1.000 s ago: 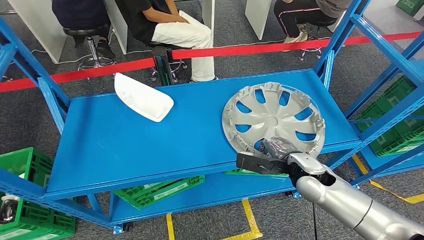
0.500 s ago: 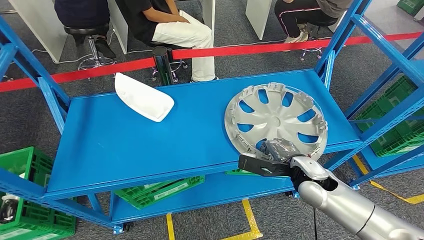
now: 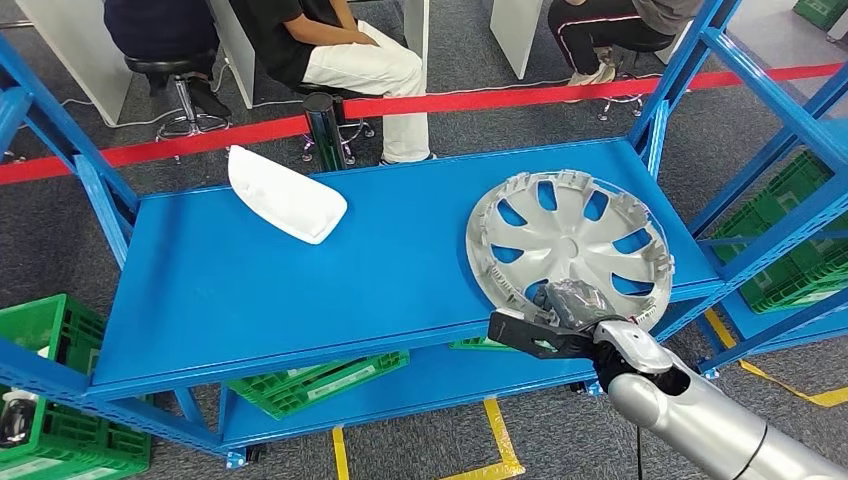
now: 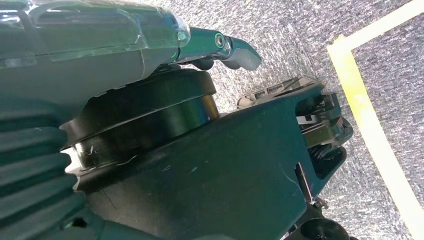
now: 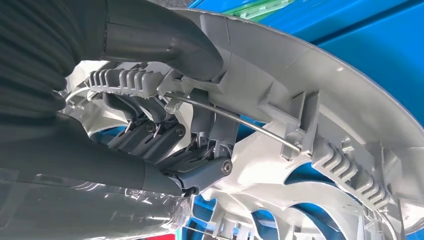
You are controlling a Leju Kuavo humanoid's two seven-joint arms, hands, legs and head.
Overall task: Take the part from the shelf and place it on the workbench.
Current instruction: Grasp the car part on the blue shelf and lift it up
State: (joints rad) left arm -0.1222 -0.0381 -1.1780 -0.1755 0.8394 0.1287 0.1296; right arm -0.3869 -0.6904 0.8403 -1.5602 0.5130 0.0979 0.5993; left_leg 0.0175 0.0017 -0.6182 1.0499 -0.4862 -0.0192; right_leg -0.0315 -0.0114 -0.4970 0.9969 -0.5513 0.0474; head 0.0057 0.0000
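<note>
R hand (image 3: 560, 318) is gripping the near rim of the silver hubcap (image 3: 570, 245), thumb (image 5: 165, 47) over the edge, fingers (image 5: 150, 132) curling inside. Hubcap is tilting up beyond the hand, far edge on the blue shelf (image 3: 300, 290). L hand (image 4: 220, 47) is hanging over carpet w/ nothing in it; its fingers are spread open.

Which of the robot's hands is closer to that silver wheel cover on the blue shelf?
The right hand: it grips the wheel cover at its near rim. The left hand hangs over grey carpet, away from it.
</note>
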